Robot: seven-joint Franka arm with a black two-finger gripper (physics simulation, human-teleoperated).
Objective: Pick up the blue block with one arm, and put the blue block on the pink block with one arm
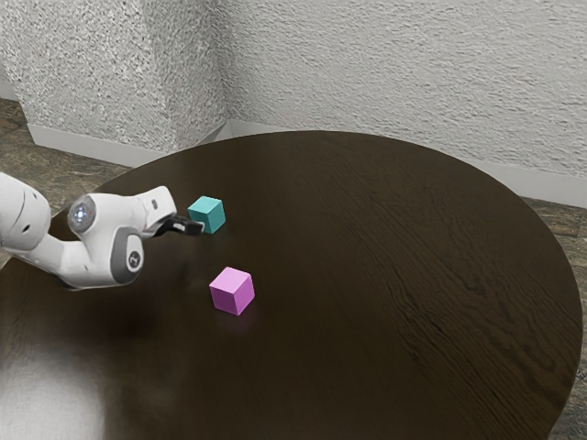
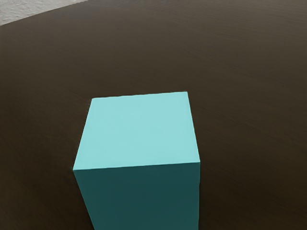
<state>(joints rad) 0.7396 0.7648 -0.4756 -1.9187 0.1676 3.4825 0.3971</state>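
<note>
The blue block (image 1: 208, 214), teal in colour, rests on the dark round table (image 1: 385, 238) toward the exterior view's left. My gripper (image 1: 192, 225) reaches in low from the left, its black fingers open and their tips right at the block's left side, holding nothing. In the wrist view the blue block (image 2: 139, 158) looms close just under and ahead of my hand, upright on the table (image 2: 240, 72). A pink block (image 1: 231, 291) stands by itself on the table, nearer the front and slightly right of the blue one.
The table's far and right parts show bare dark wood up to the rim (image 1: 559, 275). A rough white wall (image 1: 385, 64) with a jutting corner stands behind the table.
</note>
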